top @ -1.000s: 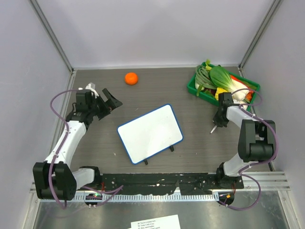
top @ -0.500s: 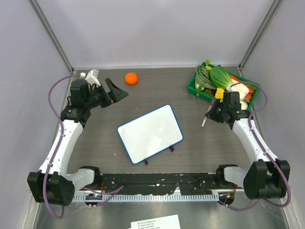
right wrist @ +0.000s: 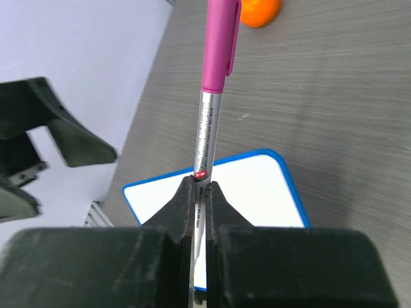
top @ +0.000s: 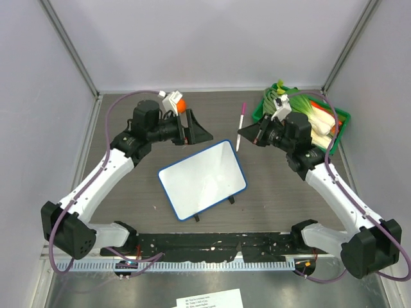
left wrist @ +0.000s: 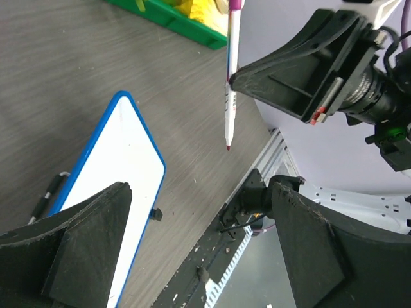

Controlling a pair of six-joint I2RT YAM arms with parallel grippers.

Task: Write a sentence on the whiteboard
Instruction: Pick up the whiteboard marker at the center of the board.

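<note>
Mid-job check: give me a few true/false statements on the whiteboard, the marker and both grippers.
The whiteboard is blank. True.
The right gripper is shut on the marker. True.
The left gripper holds the orange. False: its jaws stand open and empty; the orange lies on the table.
The marker's tip touches the whiteboard. False: it is off the board, past its far right corner.

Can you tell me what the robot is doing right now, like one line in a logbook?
left hand: open, empty | right hand: shut on marker, tip down | whiteboard: blank, nothing written yet
</note>
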